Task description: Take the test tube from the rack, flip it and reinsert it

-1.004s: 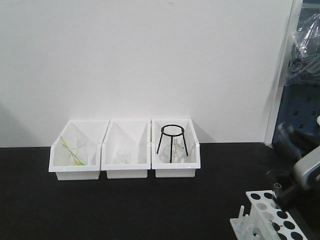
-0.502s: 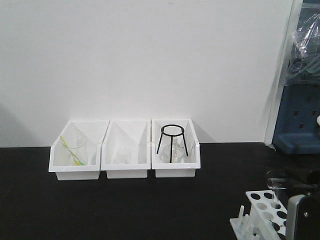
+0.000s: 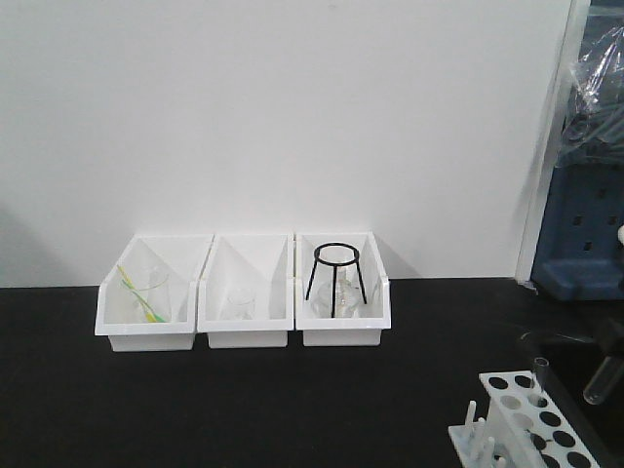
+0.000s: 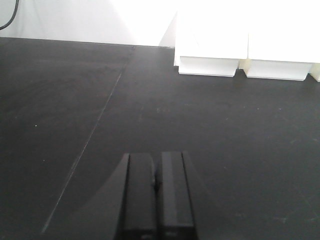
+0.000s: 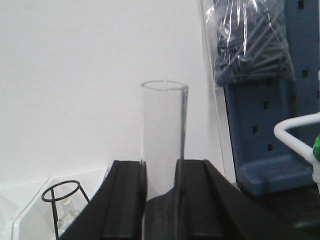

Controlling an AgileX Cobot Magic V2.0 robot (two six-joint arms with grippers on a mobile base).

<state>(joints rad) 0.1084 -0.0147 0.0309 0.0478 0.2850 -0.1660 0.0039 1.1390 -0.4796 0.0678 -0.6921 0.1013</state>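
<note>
three white bins [image 3: 244, 336] against wall (black tripod [image 3: 333, 291] in rightmost); blue pegboard [image 3: 585, 224] right.

You had wide open table [image 3: 244, 409] left of the rack [image 3: 522, 421]. Three white bins [image 3: 244, 292] stood far behind it, and a blue board [image 3: 588, 234] stood behind its right side.

Your black left gripper [image 4: 155, 197] is empty, its two flat fingers [image 4: 139, 190] pressed together. Your black right gripper [image 5: 160, 167] is clamped on a slim clear glass test tube [image 5: 162, 120], which rises above the fingertips with its open rim uppermost.
</note>
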